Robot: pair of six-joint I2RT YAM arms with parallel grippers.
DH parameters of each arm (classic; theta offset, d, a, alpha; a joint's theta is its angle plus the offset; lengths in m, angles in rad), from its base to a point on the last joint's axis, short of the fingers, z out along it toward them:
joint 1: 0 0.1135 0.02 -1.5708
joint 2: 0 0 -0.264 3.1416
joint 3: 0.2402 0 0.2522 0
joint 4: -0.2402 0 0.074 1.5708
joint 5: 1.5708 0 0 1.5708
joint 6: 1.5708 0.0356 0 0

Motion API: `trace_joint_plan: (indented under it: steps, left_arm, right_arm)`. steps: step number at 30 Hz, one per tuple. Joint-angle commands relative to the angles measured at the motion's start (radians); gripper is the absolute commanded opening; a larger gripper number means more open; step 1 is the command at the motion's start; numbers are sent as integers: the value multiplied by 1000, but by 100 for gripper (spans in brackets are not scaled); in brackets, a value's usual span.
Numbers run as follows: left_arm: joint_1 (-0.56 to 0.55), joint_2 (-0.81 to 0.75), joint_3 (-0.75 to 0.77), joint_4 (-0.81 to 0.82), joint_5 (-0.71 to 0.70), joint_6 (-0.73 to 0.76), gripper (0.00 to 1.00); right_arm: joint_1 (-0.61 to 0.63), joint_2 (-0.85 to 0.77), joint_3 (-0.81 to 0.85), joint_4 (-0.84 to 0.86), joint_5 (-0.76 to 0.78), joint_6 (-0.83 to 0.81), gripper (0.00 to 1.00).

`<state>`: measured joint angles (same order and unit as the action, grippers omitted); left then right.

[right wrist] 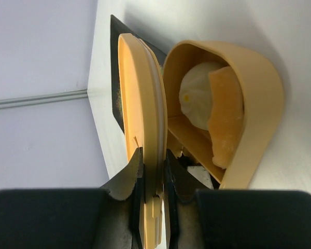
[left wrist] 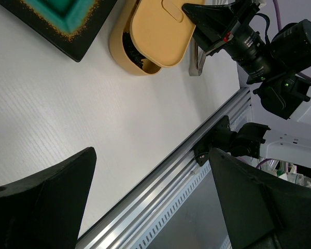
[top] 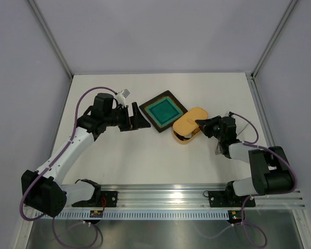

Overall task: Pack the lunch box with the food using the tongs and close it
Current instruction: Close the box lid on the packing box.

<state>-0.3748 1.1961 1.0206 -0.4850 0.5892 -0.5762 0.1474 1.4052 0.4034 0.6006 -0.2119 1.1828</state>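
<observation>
The yellow-orange lunch box (top: 182, 138) lies on the table right of the teal plate. Its matching lid (top: 192, 119) is tilted over it and leaves the box's near end uncovered. My right gripper (top: 202, 123) is shut on the lid's edge (right wrist: 143, 104). In the right wrist view the lunch box (right wrist: 262, 98) holds food: a beige ball (right wrist: 196, 96), an orange slice (right wrist: 225, 116), a white cube (right wrist: 199, 175) and a dark piece (right wrist: 184, 161). A silver strip, apparently the tongs (left wrist: 196, 58), lies under the right arm. My left gripper (top: 137, 116) stands open and empty left of the plate.
The square dark-rimmed teal plate (top: 166, 111) sits at the table's middle back, with no food showing on it. The aluminium rail (top: 160, 194) runs along the near edge. Grey walls enclose the table on three sides.
</observation>
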Motion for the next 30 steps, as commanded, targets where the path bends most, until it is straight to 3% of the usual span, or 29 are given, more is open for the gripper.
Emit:
trace_joint_plan:
  steps: [1,18,21,22,29,30]
  left_arm:
    - [0,-20,-5,22,-5,3,93]
    - [1,-21,-17,22,-9,4,93]
    - [1,-23,-20,22,-8,4,93]
    - [1,-23,-22,22,-9,4,93]
    - [0,-20,-22,26,-6,4,93]
    - [1,-21,-24,28,-6,4,93]
  right_arm:
    - [-8,37,3,34,-4,-2,0]
    - [-9,86,-35,90,-1,0,1]
    - [-8,97,-37,84,-7,0,17]
    - [-8,97,-37,79,-7,3,27]
    - [-8,48,-28,12,-1,-12,62]
    - [-8,32,-25,-1,-1,-17,63]
